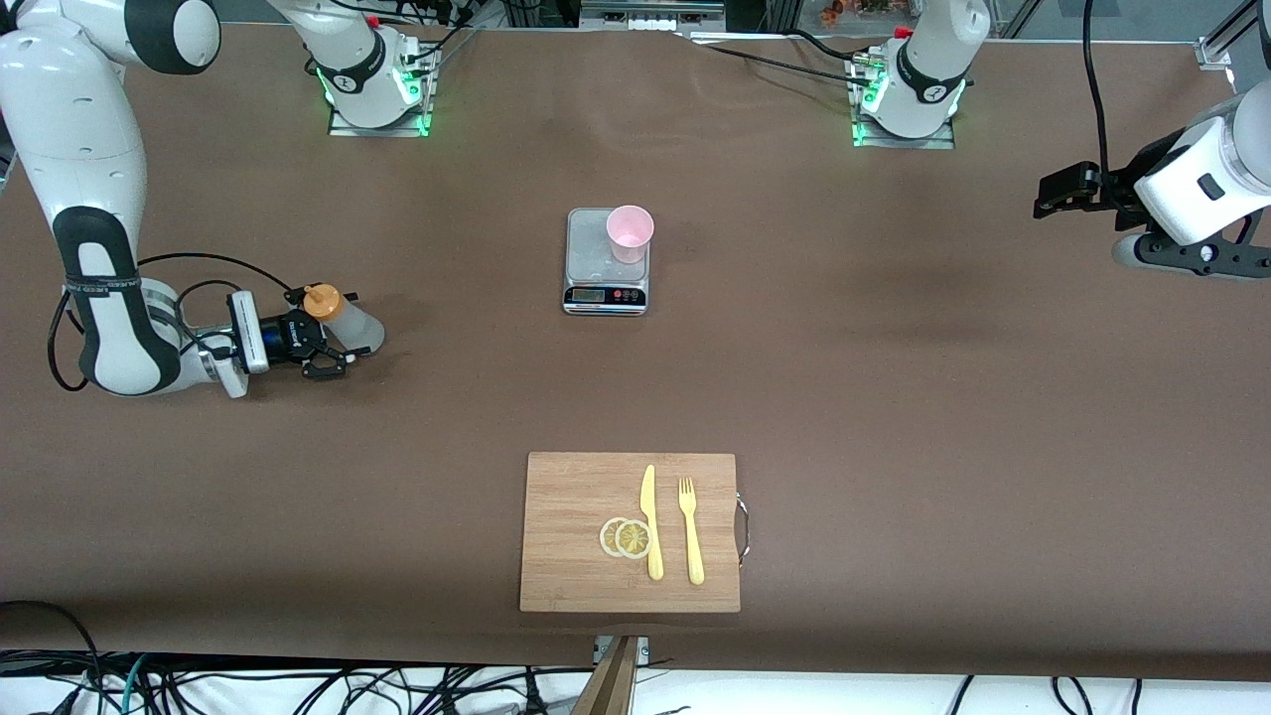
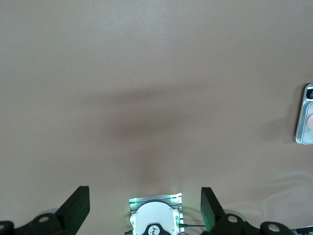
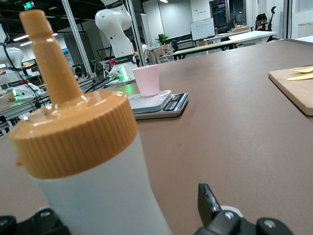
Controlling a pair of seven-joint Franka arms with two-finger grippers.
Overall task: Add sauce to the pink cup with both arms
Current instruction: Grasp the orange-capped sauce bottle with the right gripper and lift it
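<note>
Sauce bottle (image 1: 343,316) stands near the counter's edge at the right arm's end, and I have the right tool (image 1: 333,350) around it with fingers apart, not yet clamped. The pink cup (image 1: 630,233) sits on a scale (image 1: 606,288) mid-counter, presumably so the pour gets weighed. The left tool (image 2: 144,210) waits with fingers apart, raised over its own end.

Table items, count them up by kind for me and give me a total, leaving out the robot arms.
Squeeze bottle: 1
Pink cup: 1
Kitchen scale: 1
Cutting board: 1
Knife: 1
Fork: 1
Lemon slices: 2
Total: 8
</note>
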